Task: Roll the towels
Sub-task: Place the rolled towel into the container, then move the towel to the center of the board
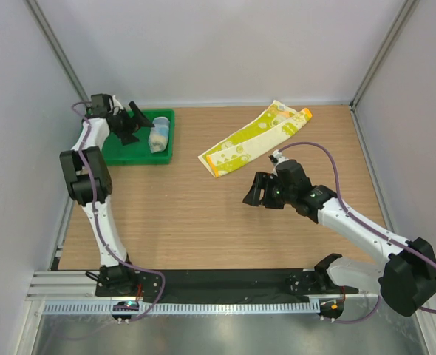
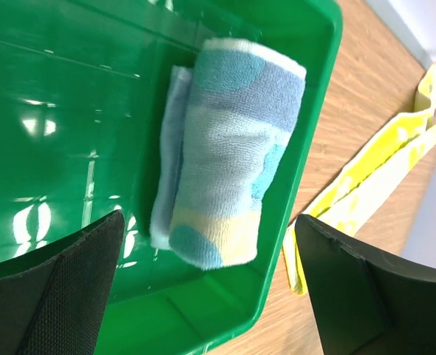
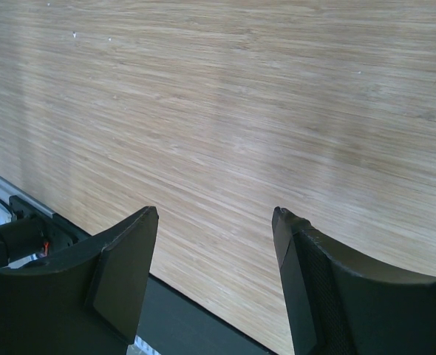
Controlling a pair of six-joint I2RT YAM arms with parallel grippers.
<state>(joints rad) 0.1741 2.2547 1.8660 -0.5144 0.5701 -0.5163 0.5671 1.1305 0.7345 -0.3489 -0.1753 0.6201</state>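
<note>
The light blue and white towel (image 2: 229, 148) lies rolled up inside the green tray (image 2: 70, 89), against its right wall; from above the blue towel (image 1: 158, 136) shows in the tray (image 1: 140, 151) at the back left. My left gripper (image 1: 135, 122) hovers over the tray, open, its fingers (image 2: 63, 288) apart to the left of the roll and touching nothing. The long yellow-green and white towel (image 1: 251, 138) lies flat and unrolled on the table at the back middle; the same yellow towel (image 2: 373, 170) shows past the tray's edge. My right gripper (image 1: 253, 194) is open and empty over bare wood, in front of that towel.
The wooden table (image 1: 203, 222) is bounded by white walls at the back and sides. A black strip and metal rail (image 1: 225, 285) run along the near edge by the arm bases. The right wrist view holds only wood (image 3: 240, 111) and the dark front edge.
</note>
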